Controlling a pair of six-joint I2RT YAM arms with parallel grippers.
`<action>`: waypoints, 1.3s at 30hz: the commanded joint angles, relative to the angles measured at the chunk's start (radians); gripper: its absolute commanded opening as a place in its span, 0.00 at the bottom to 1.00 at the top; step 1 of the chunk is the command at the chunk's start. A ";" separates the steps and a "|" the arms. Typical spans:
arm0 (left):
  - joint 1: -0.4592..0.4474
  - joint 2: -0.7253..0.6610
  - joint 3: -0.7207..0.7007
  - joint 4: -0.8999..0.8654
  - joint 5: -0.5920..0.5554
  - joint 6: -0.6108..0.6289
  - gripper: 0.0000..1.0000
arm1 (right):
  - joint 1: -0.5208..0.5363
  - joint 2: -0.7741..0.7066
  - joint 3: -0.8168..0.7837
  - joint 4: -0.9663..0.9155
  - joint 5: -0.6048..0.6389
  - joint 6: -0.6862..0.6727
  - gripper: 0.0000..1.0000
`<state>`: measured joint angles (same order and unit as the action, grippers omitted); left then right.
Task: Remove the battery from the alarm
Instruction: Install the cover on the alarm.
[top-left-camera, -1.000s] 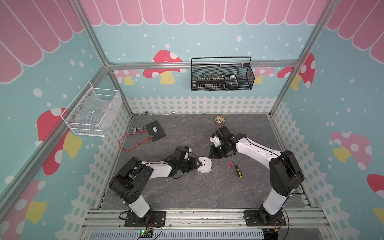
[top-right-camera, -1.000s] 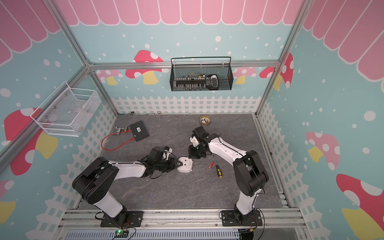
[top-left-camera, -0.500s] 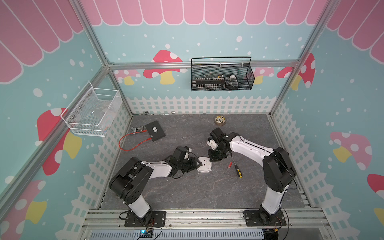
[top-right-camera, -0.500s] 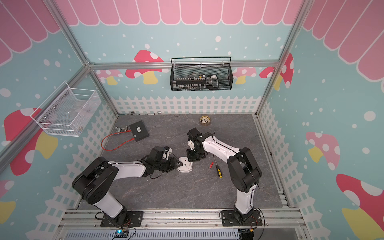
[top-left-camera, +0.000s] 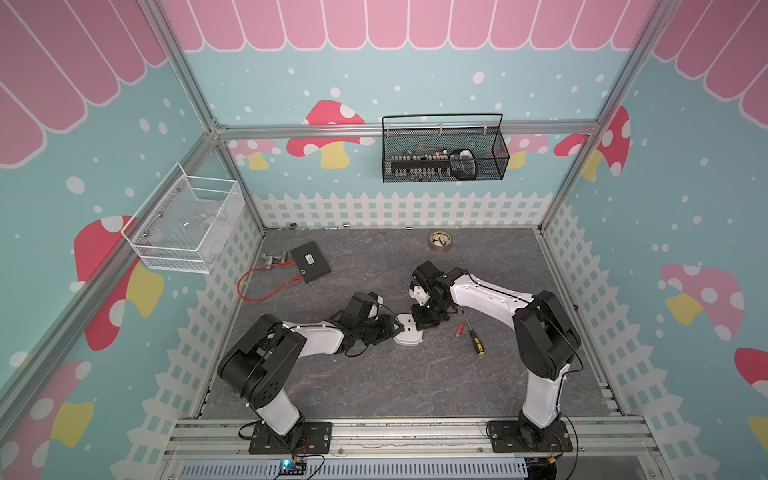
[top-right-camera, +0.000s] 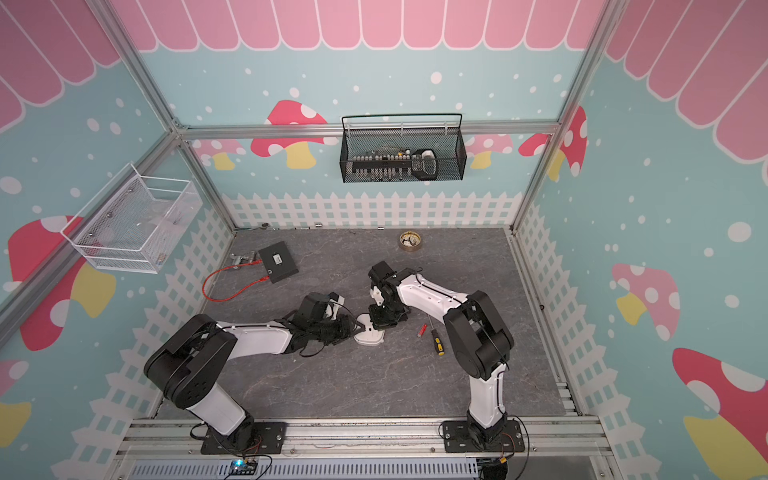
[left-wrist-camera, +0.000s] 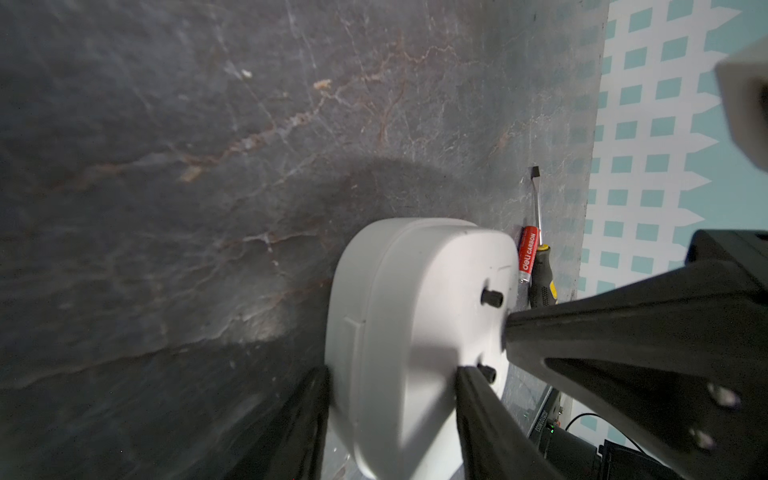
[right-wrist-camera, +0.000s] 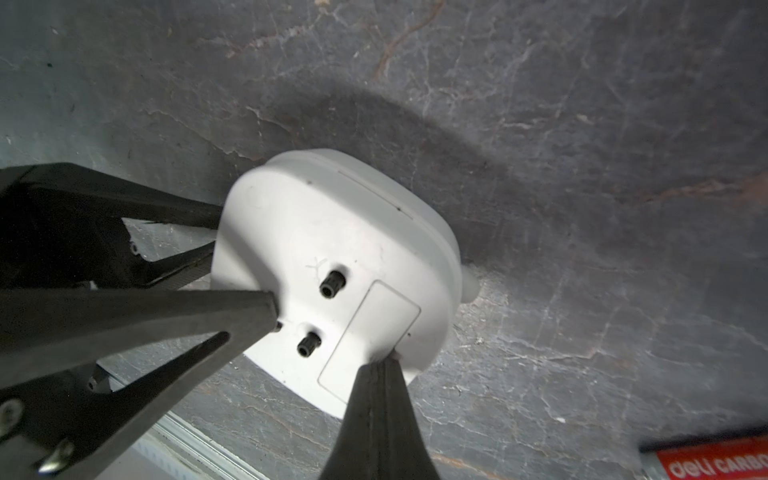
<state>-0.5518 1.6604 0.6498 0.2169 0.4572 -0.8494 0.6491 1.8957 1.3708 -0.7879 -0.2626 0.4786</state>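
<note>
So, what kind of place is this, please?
Probably a robot test cell decorated like a playroom: two robot arms bolted to a rail, an aluminium frame, and walls papered with mushrooms and a picket fence.

The alarm (top-left-camera: 409, 333), a white rounded-square clock, sits on the counter (top-left-camera: 415, 386) with its plain back turned upward, showing two small black knobs and a rectangular panel outline, while the battery (top-left-camera: 459, 330), a small red cell with white lettering, lies flat nearby, not touching it.
</note>
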 joint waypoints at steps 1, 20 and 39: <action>0.004 -0.002 -0.004 -0.060 -0.050 0.006 0.51 | 0.007 0.035 -0.009 0.004 0.007 -0.006 0.00; 0.032 0.014 0.001 -0.088 -0.047 0.020 0.35 | -0.168 -0.225 -0.420 0.465 -0.261 0.184 0.35; 0.064 0.107 0.002 -0.066 0.005 0.021 0.35 | -0.181 -0.122 -0.586 0.958 -0.592 0.356 0.52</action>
<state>-0.4808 1.7069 0.6685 0.2821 0.5056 -0.8383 0.4709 1.7718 0.7967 0.0715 -0.7837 0.8005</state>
